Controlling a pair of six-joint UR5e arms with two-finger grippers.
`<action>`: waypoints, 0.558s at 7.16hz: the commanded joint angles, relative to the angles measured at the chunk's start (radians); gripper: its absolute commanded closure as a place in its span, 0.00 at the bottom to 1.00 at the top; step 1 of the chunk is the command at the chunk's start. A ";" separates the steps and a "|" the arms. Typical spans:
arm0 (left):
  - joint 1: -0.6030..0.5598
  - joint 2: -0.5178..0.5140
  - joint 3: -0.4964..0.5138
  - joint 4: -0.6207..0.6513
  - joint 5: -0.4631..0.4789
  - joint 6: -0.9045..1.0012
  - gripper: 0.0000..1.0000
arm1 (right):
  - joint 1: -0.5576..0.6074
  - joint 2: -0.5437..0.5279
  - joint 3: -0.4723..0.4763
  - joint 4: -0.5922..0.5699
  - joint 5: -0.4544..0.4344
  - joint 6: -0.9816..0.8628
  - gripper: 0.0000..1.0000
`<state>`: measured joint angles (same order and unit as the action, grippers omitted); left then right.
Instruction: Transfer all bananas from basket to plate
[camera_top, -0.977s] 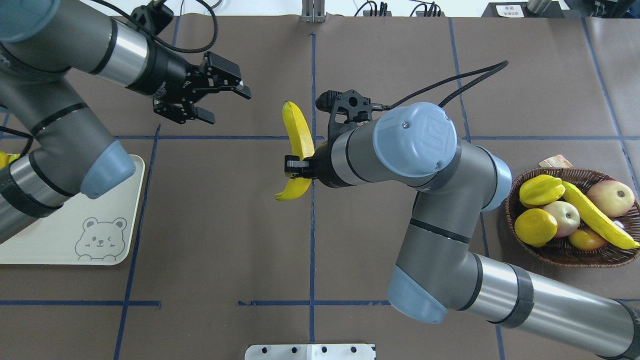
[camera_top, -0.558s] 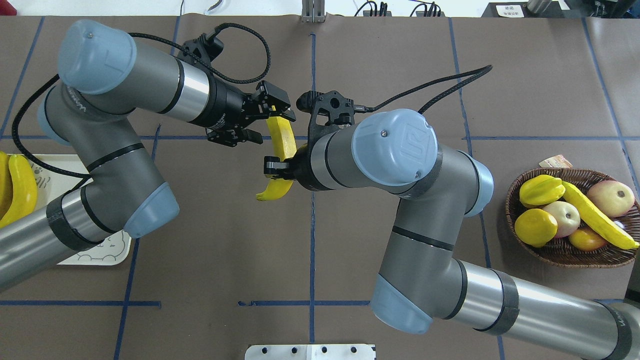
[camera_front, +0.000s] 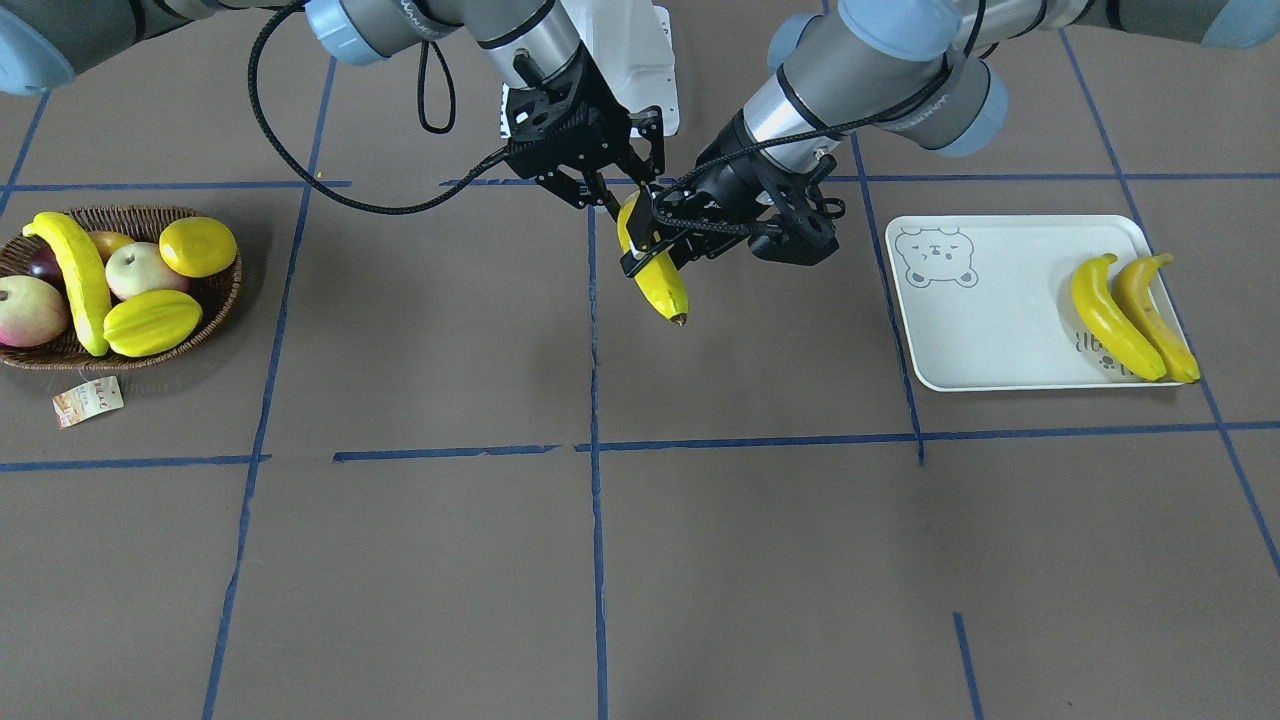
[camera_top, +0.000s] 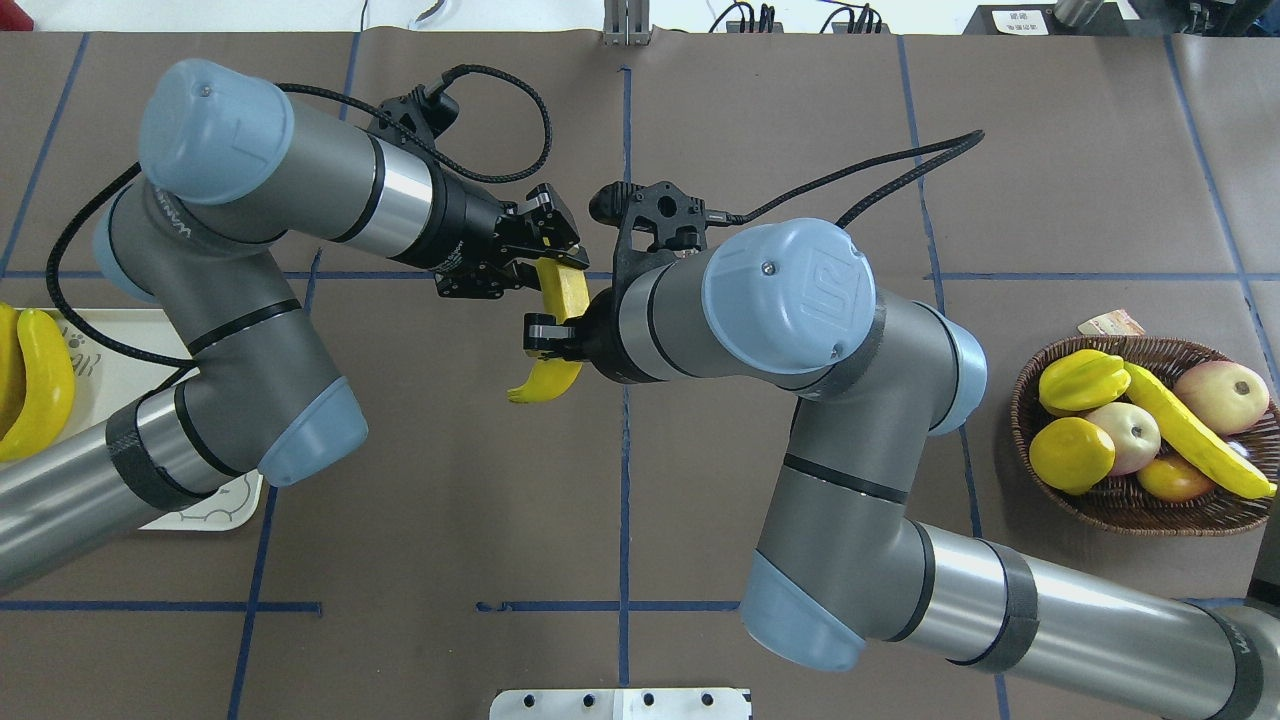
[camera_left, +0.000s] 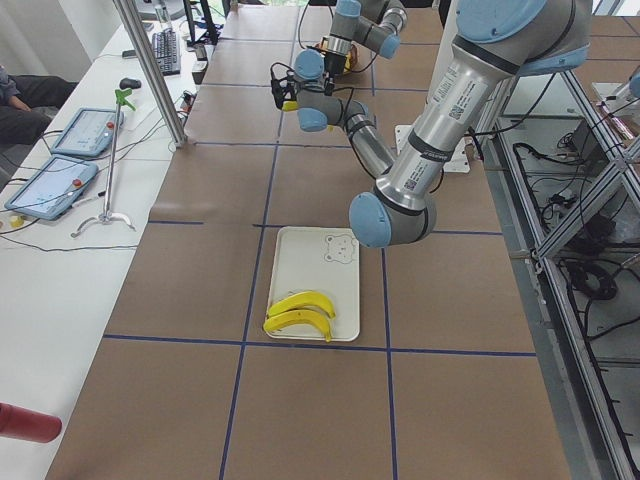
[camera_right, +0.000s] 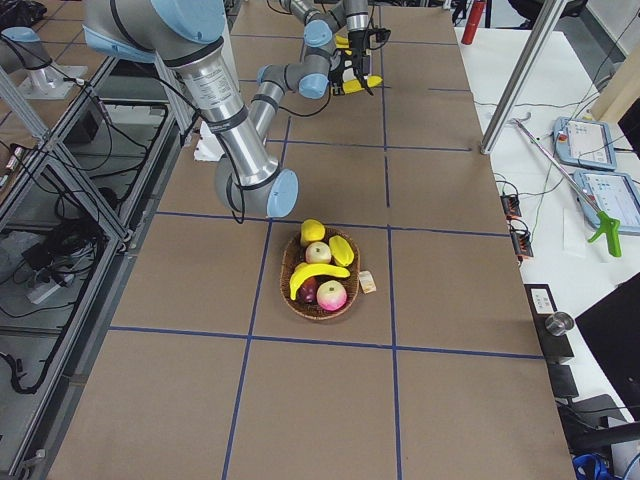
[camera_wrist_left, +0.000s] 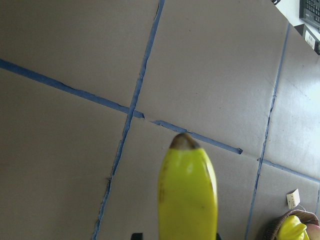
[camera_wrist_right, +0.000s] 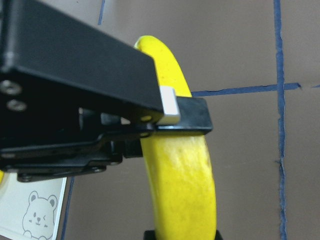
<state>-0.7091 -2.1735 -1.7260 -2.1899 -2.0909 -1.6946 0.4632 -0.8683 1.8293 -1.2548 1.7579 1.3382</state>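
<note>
Above the middle of the table (camera_front: 420, 560), clear of the surface: one banana (camera_top: 566, 290), clamped about mid-length between the fingers of the right gripper (camera_top: 553, 338), dark tip toward the operators' side. Around its far half, the left gripper (camera_top: 535, 272), fingers straddling the fruit; pressing or just short of contact, impossible to tell.

On the white plate (camera_front: 1000, 310), two more bananas (camera_front: 1110, 315) side by side at the end away from the printed bear face (camera_front: 935, 258), half covering grey lettering too small to read.

In the wicker basket (camera_front: 222, 295), a fourth banana (camera_front: 80, 275) among other fruit, a star fruit (camera_front: 150, 322) and a lemon (camera_front: 198, 246) included. Just beside the basket, a paper tag (camera_front: 88, 400), print illegible.

On the right arm's blue joint cap (camera_top: 800, 290), an embossed "UR".
</note>
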 joint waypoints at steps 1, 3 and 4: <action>0.000 0.003 0.000 -0.005 -0.001 0.006 0.96 | -0.001 0.000 -0.001 0.000 0.000 -0.001 0.18; -0.004 0.006 0.000 -0.010 -0.003 0.015 1.00 | 0.000 -0.001 0.001 0.005 0.003 -0.004 0.01; -0.009 0.007 0.000 -0.010 -0.003 0.016 1.00 | 0.002 -0.001 0.001 0.005 0.005 -0.004 0.01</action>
<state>-0.7133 -2.1682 -1.7257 -2.1987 -2.0933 -1.6814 0.4633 -0.8692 1.8298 -1.2511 1.7610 1.3353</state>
